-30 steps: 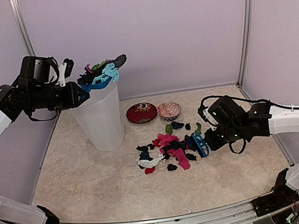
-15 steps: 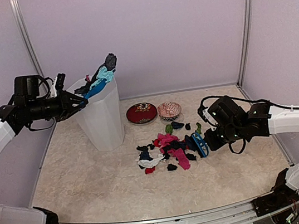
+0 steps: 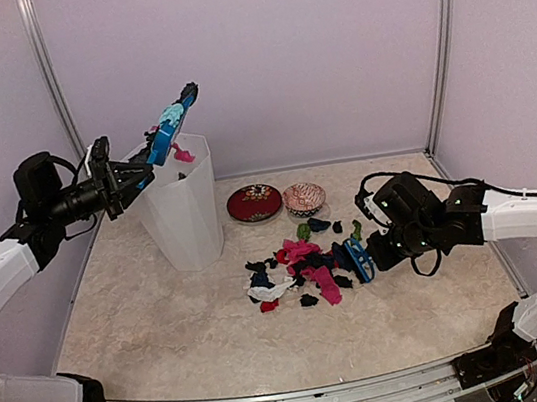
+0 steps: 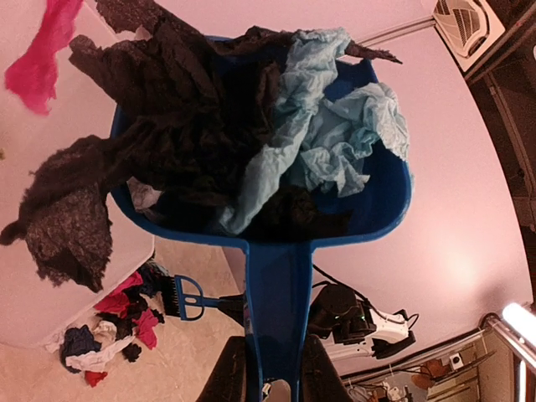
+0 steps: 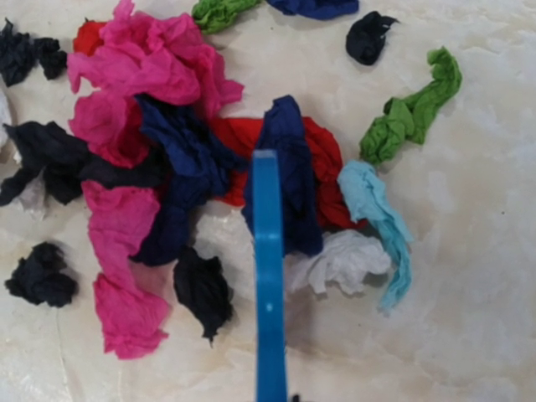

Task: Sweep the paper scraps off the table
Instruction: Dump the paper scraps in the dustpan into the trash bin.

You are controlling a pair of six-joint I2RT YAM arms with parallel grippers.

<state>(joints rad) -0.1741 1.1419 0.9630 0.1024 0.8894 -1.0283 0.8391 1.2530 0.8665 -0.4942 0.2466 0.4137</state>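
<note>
While dustpan (image 3: pixel 161 142) tilts over bin (image 3: pixel 185 213), bowls (image 3: pixel 255 203) sit behind paper scraps (image 3: pixel 304 266).

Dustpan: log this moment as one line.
left end effector: shut on dustpan, tilted over white bin | right end effector: shut on brush | paper scraps: pile on table

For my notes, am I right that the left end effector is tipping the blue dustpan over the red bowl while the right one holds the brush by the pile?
Not quite: the top external view shows the dustpan tipped over the white bin, not the red bowl. The brush detail is right.
</note>
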